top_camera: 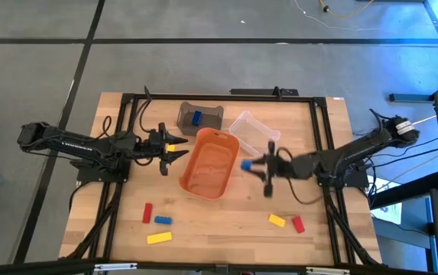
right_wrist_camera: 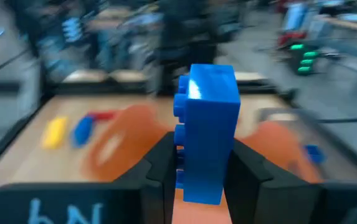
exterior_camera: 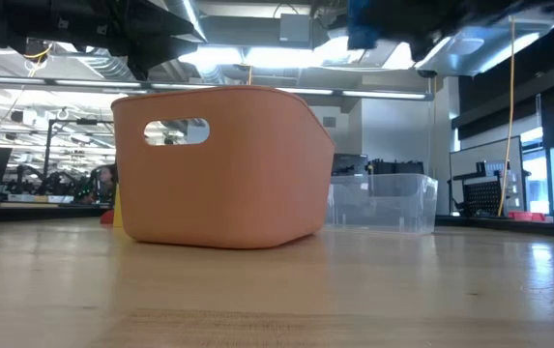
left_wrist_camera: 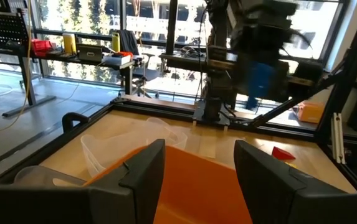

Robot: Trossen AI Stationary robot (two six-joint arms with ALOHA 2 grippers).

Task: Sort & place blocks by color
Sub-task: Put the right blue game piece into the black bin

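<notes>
**Blue block gripped beside the orange tub**

A blue block [right_wrist_camera: 206, 134] is clamped between the fingers of the right claw [top_camera: 254, 166], held upright in the wrist view with its studs turned to one side. In the high view the right claw is seen just off the rim of the orange tub [top_camera: 211, 163], with the block at the tub's edge. Behind the right claw a clear bin [top_camera: 254, 130] is set on the surface [top_camera: 226, 221], touching or nearly touching the tub.

On the tub's far side, the left claw [top_camera: 179, 150] is held at the opposite rim, its fingers [left_wrist_camera: 142, 171] spread apart, and a yellow block [top_camera: 176, 145] is seen between or just by its tips; whether it is touched cannot be told. Beyond the left claw a grey bin [top_camera: 207, 116] is found, with another blue block [top_camera: 196, 118] lying in it.

Nearer the front edge, below the left claw, a red block [top_camera: 147, 212], a small blue block [top_camera: 163, 221] and a yellow bar [top_camera: 159, 237] are scattered close together. Below the right claw, a second yellow block [top_camera: 277, 221] and a second red block [top_camera: 298, 224] are lying side by side.
</notes>
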